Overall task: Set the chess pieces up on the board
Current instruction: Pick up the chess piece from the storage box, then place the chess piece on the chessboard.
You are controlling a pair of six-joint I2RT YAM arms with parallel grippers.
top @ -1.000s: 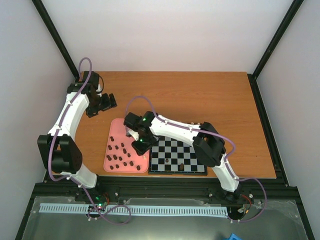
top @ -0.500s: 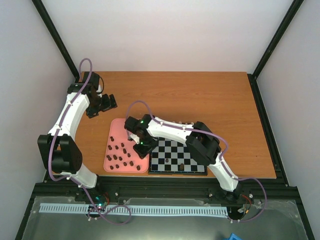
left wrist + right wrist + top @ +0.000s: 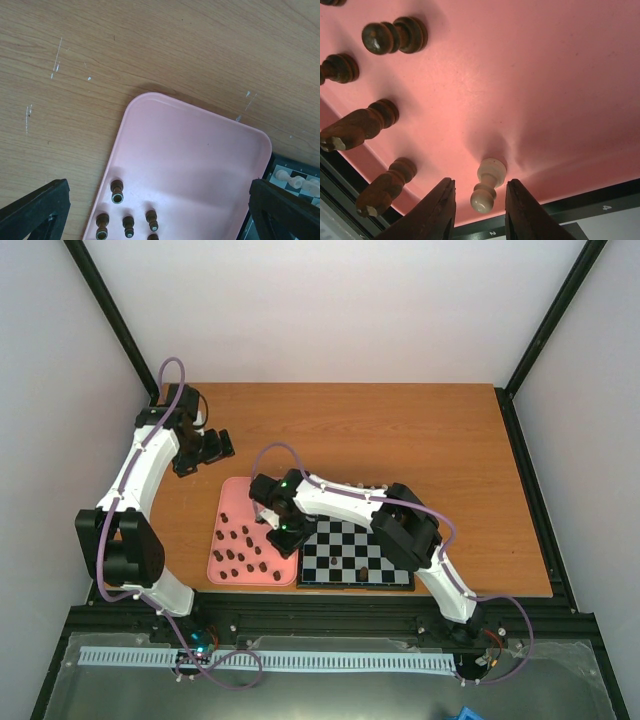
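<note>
1. While the right jaws sit low over the near right part of the pink tray (image 3: 530, 75), they are spread. One dark brown finger (image 3: 439, 212) stands on each side of a cream pawn (image 3: 488, 184), and neither touches it.
2. That pawn is smooth and lathe-turned, with a round head, a narrow neck and a flared base. Its long axis runs toward the jaws, head nearest them.
3. Dark brown pieces (image 3: 395, 35), glossy with ringed collars, are scattered over the tray's near half.
4. Smooth and round-cornered, the tray lies on the wood-grain counter (image 3: 400, 430), just left of the board (image 3: 345, 538), which is flat and checkered with a thin black border.
5. Beyond the tray's far edge, the left jaws are spread wide and hold nothing.
</note>
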